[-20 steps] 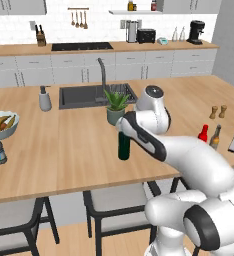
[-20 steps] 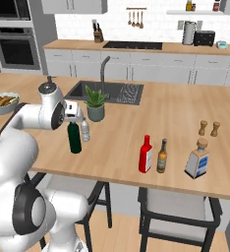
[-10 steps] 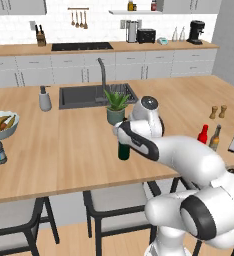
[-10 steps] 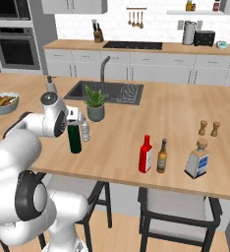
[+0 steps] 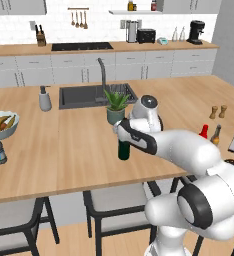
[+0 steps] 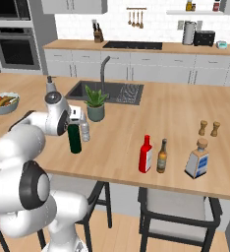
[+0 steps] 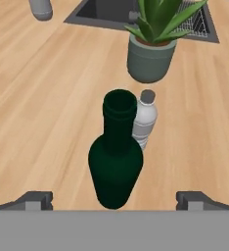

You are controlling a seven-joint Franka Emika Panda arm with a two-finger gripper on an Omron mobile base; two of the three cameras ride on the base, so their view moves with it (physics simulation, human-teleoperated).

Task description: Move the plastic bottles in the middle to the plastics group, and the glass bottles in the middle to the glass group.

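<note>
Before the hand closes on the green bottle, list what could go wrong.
1. The small water bottle stands right beside the green bottle; an open finger could knock it over.
2. The green bottle is tall and narrow-necked; a high grip might tip it.
3. The potted plant sits close behind, limiting clearance.

glossy green glass bottle point(image 7: 115, 162), matt wooden counter point(image 7: 48, 98)

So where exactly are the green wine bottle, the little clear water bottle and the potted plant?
green wine bottle point(image 7: 115, 166), hand view, on its dark body.
clear water bottle point(image 7: 145, 117), hand view, on its shoulder below the cap.
potted plant point(image 7: 149, 62), hand view, on the grey pot.
</note>
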